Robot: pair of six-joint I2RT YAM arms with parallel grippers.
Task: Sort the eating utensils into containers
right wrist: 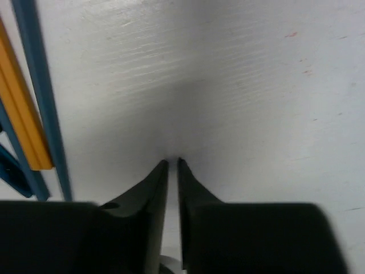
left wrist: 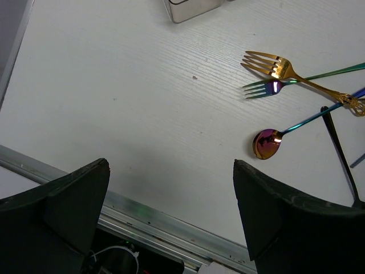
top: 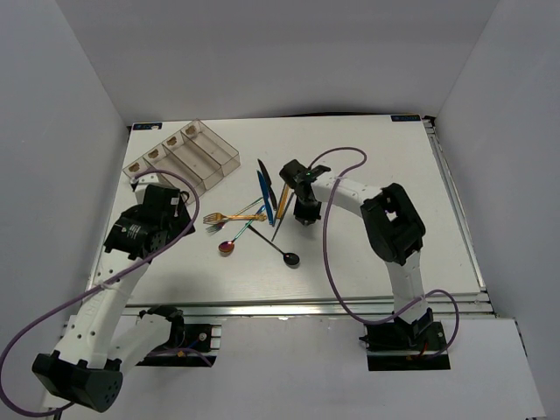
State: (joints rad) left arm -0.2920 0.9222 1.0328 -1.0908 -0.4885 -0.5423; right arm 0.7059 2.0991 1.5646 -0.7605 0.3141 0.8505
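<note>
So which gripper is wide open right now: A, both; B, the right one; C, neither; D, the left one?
D: the left gripper shows a broad gap in its wrist view, while the right gripper is closed to a thin slit with nothing in it.

A gold fork (top: 224, 216), iridescent spoon (top: 227, 248), black spoon (top: 291, 257) and blue knives (top: 265, 188) lie crisscrossed near the clear organiser tray (top: 219, 140).

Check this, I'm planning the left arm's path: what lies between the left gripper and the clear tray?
Only bare table between left gripper and clear tray, per the left wrist view.
</note>
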